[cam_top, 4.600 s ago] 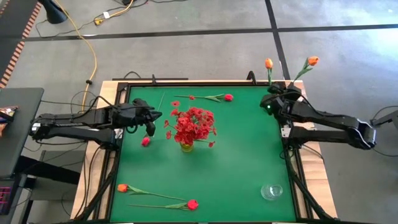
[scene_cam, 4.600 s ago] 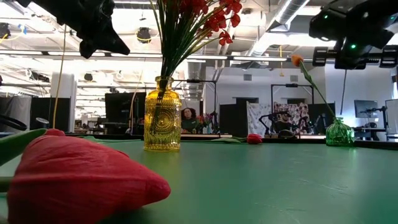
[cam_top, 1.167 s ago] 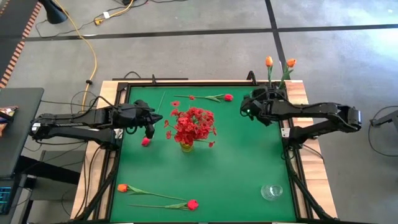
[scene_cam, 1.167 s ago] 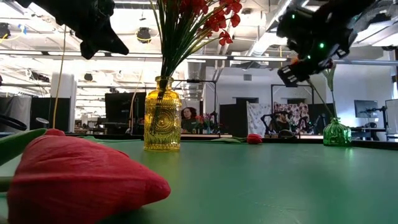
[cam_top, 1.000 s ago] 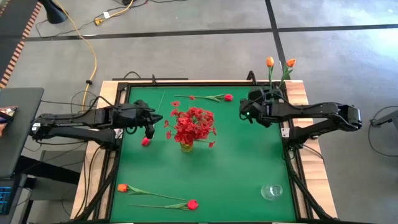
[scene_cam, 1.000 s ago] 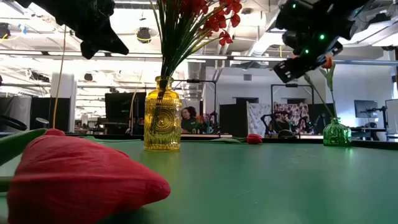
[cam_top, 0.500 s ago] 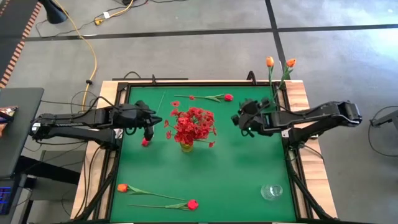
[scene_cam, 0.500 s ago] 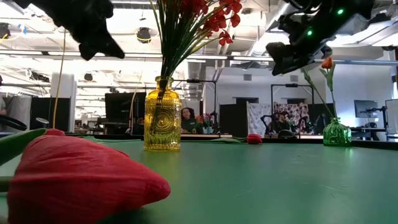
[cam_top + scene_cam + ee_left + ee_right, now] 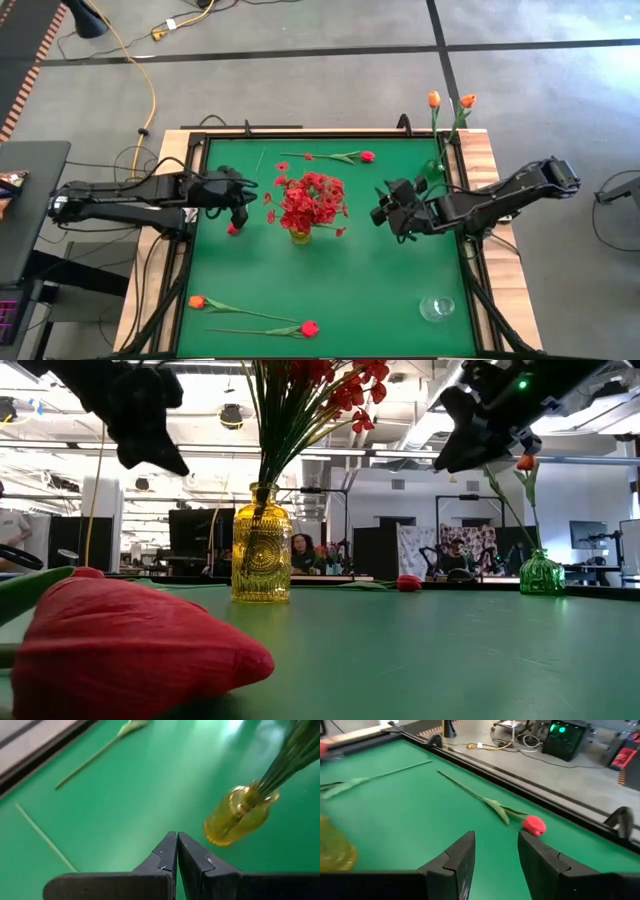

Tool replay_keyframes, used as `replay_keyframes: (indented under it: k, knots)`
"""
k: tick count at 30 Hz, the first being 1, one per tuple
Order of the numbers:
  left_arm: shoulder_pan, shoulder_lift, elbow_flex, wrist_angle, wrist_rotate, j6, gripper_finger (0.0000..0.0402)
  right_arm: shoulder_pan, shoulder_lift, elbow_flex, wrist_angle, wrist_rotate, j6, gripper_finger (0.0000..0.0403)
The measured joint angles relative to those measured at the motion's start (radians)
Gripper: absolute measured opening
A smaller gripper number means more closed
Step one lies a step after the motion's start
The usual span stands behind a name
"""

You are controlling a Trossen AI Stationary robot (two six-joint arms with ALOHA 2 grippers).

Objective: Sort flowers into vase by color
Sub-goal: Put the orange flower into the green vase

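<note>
Right tool (image 9: pixel 385 212), jaws apart and empty at frame centre-right, stays near there; left tool (image 9: pixel 243 207) sets off for the orange tulip lower left, jaws together.

Green bench (image 9: pixel 350 290). Amber-yellow embossed glass vase (image 9: pixel 261 545) with bushy red flowers (image 9: pixel 312 200). Green glass vase (image 9: pixel 544 574) with orange tulip buds (image 9: pixel 433 99). Black grippers.

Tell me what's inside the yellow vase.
The yellow vase holds a bunch of bushy red sprigs on thin green stems. The tinted, patterned glass hides the stem ends and whether any water is inside.
</note>
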Motion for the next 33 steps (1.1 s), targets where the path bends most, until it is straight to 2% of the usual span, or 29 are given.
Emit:
replay_keyframes:
  k: [7,12,14,17,19,21,26,33]
  knots:
    - [0.0,0.127,0.0,-0.029,-0.013,0.016,0.0018,0.066,0.002,0.0,-0.001,-0.058,0.019,0.0175]
    - [-0.004,0.148,0.0,-0.074,0.1,-0.016,0.0071,0.107,0.002,0.0,-0.001,-0.134,0.019,0.0175]
    - [-0.019,0.148,0.0,-0.116,0.198,-0.044,0.0095,0.12,0.002,0.0,-0.001,-0.14,0.019,0.0175]
    - [-0.072,0.148,0.0,-0.16,0.418,-0.018,0.0127,0.132,0.002,0.0,-0.002,-0.14,0.019,0.0175]
    - [-0.139,0.148,0.0,-0.16,0.544,0.014,0.014,0.131,0.002,0.0,-0.004,-0.14,0.019,0.0175]
    - [-0.225,0.148,0.0,-0.157,0.608,0.016,0.0146,0.127,0.002,0.0,-0.007,-0.14,0.018,0.0175]
    - [-0.48,0.15,0.0,-0.091,0.575,-0.011,0.0144,0.108,0.002,0.0,-0.033,-0.14,0.017,0.0175]
    - [-0.773,0.17,0.0,0.035,0.308,-0.083,0.0135,0.096,0.002,-0.001,-0.04,-0.14,0.016,0.0175]
